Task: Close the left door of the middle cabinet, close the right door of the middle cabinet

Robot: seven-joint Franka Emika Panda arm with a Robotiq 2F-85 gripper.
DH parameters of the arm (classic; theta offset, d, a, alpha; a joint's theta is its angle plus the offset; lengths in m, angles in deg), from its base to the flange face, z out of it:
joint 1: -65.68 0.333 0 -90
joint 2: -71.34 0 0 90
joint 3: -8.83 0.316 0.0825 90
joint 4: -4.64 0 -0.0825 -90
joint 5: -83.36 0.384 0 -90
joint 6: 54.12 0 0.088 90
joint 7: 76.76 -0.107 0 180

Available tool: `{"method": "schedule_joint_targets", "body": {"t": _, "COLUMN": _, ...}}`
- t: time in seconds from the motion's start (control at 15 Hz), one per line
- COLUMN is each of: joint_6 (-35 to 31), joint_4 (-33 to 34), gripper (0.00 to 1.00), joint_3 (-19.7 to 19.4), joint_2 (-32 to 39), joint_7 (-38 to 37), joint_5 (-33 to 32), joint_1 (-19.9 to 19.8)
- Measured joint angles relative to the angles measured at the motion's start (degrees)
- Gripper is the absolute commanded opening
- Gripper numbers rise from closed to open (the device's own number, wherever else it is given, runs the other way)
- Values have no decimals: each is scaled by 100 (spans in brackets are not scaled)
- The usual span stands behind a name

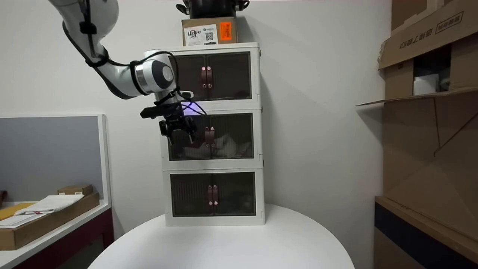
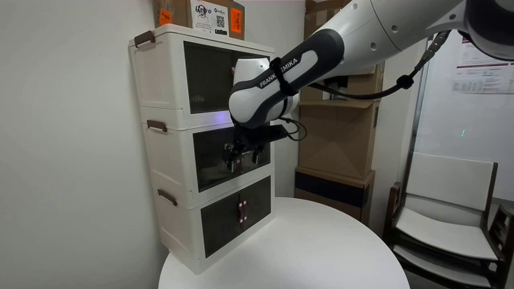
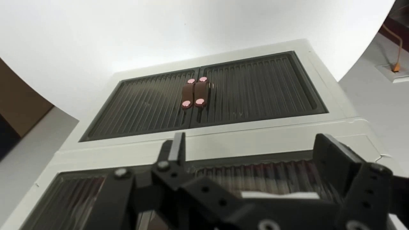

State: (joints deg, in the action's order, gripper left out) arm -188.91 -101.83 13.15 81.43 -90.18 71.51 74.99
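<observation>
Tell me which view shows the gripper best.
The wrist view: there the gripper looms largest, its fingers plainly apart, though the picture's lower edge crops it. Both exterior views show it smaller, dark in front of the middle cabinet.

The arm [image 2: 361,30] reads "FRANK" and "EMIKA"; a label [image 1: 194,35] on the box [image 1: 218,21] bears a QR code [image 1: 209,36]; lettering [image 1: 416,39] on the carton [image 1: 437,40] is blurred.

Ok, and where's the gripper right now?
In an exterior view, the gripper hangs in front of the left door of the middle cabinet, just left of that door's handle.
</observation>
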Motion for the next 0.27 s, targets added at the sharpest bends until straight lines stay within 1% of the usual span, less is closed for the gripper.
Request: {"method": "schedule_joint_targets", "body": {"t": 0.27, "joint_6": 192, "joint_4": -340, "gripper": 100, "joint_3": 148, "joint_2": -254, "joint_7": -363, "joint_5": 19, "joint_1": 143}}
